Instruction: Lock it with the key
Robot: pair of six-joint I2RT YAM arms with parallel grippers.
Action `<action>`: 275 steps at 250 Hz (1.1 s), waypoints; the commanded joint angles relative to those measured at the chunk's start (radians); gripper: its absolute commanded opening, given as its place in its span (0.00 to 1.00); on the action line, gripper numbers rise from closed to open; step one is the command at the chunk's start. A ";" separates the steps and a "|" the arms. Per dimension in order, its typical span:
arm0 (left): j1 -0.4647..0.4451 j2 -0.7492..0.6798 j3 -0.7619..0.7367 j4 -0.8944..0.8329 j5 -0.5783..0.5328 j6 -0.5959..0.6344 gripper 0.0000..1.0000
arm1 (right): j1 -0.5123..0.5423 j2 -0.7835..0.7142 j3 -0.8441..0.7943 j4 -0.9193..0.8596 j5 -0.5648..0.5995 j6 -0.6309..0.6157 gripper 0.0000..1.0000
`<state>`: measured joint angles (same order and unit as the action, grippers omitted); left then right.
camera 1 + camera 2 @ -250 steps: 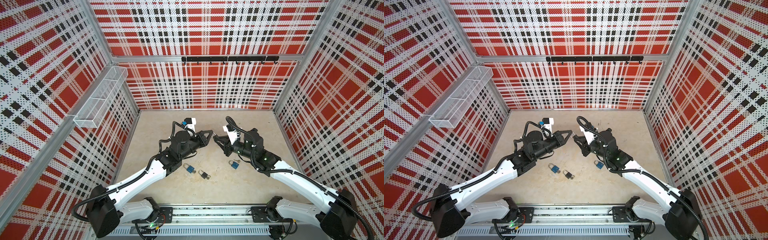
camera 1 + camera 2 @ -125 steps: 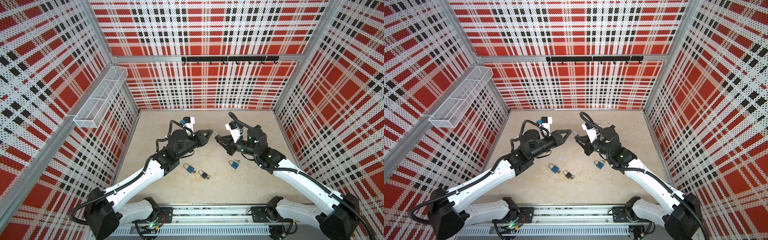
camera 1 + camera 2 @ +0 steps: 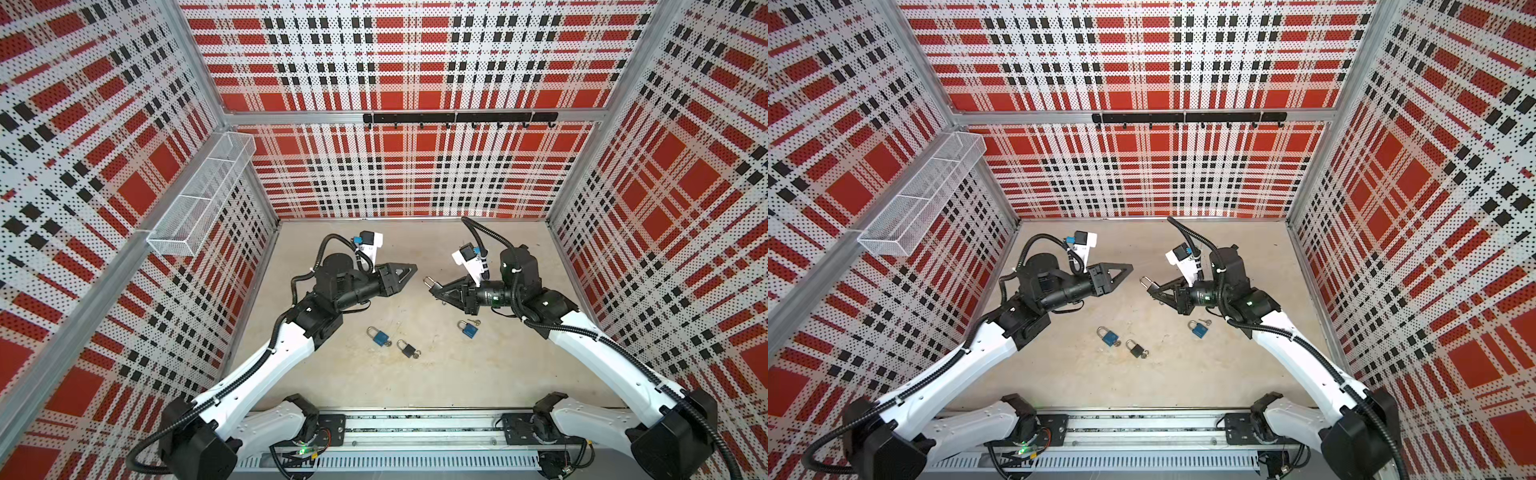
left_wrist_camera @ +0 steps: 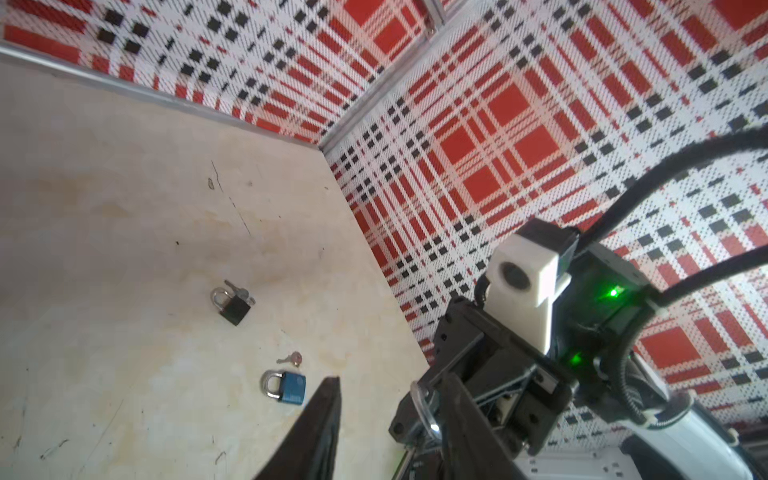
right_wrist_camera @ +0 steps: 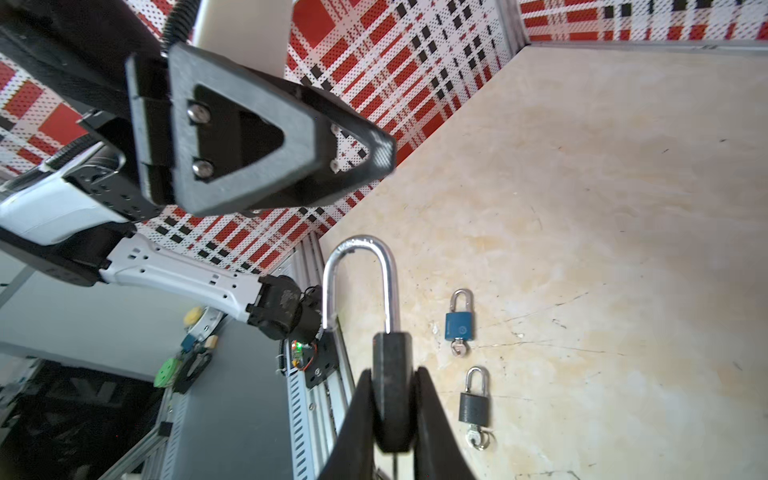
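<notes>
Beige tabletop (image 3: 457, 374) in both top views carries a blue padlock (image 3: 380, 336), a dark padlock (image 3: 407, 348) and a second blue padlock (image 3: 468, 329). All three lie clear of the raised left gripper (image 3: 410, 269) and right gripper (image 3: 434, 289), which face each other across a gap. Left wrist view: the left fingers (image 4: 324, 428) stand apart and empty, and a loose key (image 4: 291, 358) lies just beside the second blue padlock. Right wrist view: the right gripper is clamped on the body of the held padlock (image 5: 390, 415); its silver shackle (image 5: 359, 266) has one leg seated and one free, and points unobstructed toward the left gripper.
</notes>
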<state>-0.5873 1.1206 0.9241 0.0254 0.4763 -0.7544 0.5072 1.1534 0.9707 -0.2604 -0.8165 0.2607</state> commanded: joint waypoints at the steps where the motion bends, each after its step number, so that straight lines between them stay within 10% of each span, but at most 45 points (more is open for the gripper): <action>1: -0.024 0.032 0.040 -0.026 0.113 0.029 0.40 | 0.000 0.005 0.010 0.029 -0.088 0.014 0.00; 89: -0.030 0.042 0.048 -0.028 0.139 0.039 0.29 | 0.000 0.026 0.024 0.033 -0.118 0.022 0.00; 190: 0.000 0.027 0.055 -0.007 0.134 0.056 0.46 | 0.000 0.035 0.013 0.062 -0.196 0.055 0.00; 275: -0.039 0.027 0.046 -0.001 0.185 0.065 0.24 | 0.000 0.049 0.022 0.086 -0.199 0.071 0.00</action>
<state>-0.6174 1.1606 0.9585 0.0067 0.6285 -0.7036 0.5068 1.1862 0.9707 -0.2539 -0.9871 0.3267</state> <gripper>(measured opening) 0.260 0.148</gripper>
